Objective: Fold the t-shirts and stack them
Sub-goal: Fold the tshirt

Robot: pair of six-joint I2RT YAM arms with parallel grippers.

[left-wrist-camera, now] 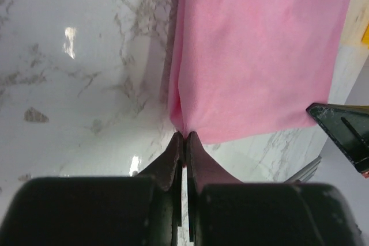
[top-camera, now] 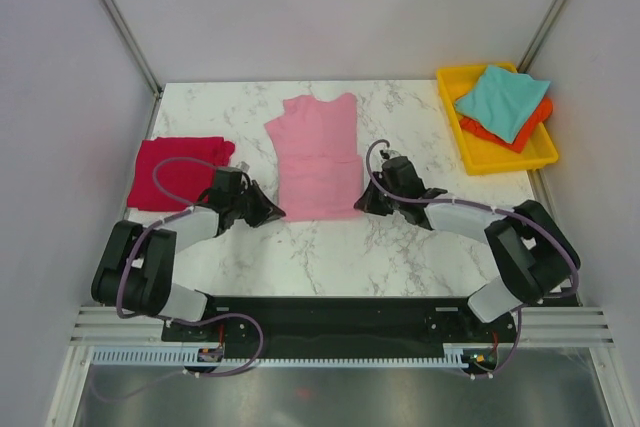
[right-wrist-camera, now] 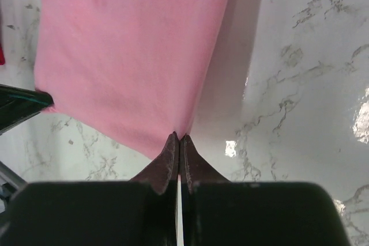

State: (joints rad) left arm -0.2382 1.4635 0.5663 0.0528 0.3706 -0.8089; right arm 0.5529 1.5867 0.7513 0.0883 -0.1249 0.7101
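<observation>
The pink t-shirt (top-camera: 318, 162) lies flat in the middle of the frame on the marble counter (top-camera: 330, 257), sleeves turned in so that it reads as a long strip, collar end toward the top of the frame and a folded edge toward the bottom, the hem already folded up to mid-shirt; the left gripper (top-camera: 272, 213) sits at the folded edge's lower left corner and the right gripper (top-camera: 362, 201) at its lower right corner; both wrist views show the jaws pressed together with a pinch of pink cloth caught at the very tips, so each is clamped on a corner of that edge. The step in hand looks to be the end-over-end fold, folded edge carried up toward the collar; to do it well the two corners should rise together and only just clear of the counter, travel toward the top of the frame at the same pace so the folded edge is straight and taut between them, and come down level with the shoulders rather than beyond them; the pinch is shallow, right at the cloth's edge, so a quick pull could slip a corner free, and an uneven lift would skew the crease. The crimson t-shirt (top-camera: 175, 172) lies as a compact folded block at the left of the frame, apart from the pink one, likely the base of the stack; the teal t-shirt (top-camera: 500, 99) lies crumpled over the orange t-shirt (top-camera: 530, 127) in the yellow tray (top-camera: 500, 159) at the upper right, both unfolded.
</observation>
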